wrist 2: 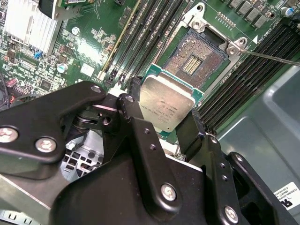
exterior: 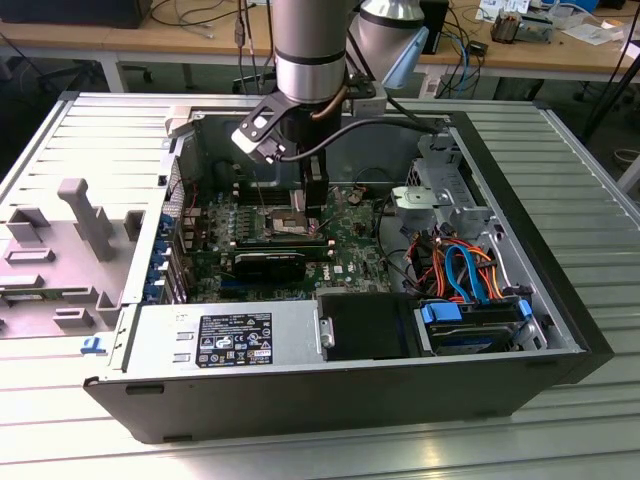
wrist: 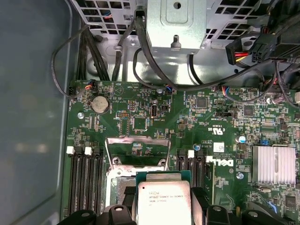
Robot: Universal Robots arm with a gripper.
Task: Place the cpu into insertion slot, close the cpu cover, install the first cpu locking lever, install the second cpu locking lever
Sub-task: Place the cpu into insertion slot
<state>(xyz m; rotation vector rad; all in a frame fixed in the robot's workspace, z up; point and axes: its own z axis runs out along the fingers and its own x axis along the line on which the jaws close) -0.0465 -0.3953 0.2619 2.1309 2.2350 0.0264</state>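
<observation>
My gripper (wrist 2: 164, 110) is shut on the cpu (wrist 2: 168, 104), a flat square chip with a silvery top and green edge, pinched by its two sides between black fingers (wrist 2: 135, 93). The chip hangs just above the green circuit board, beside and partly over the insertion slot (wrist 2: 197, 58), whose dark pin field lies bare. In the first wrist view the cpu (wrist: 164, 201) sits between the fingers, and the cpu cover (wrist: 137, 151) stands swung open behind the insertion slot (wrist: 119, 187). A thin silver lever (wrist 2: 276, 58) sticks out beside the socket. In the exterior view the gripper (exterior: 315, 215) reaches down into the open computer case.
Long black memory slots (wrist 2: 154, 33) flank the socket on both sides. A finned heatsink (wrist: 274, 164) and a drive cage (wrist: 176, 23) with black cables lie near. The case holds a power supply (exterior: 230, 340) and coloured cables (exterior: 460, 270).
</observation>
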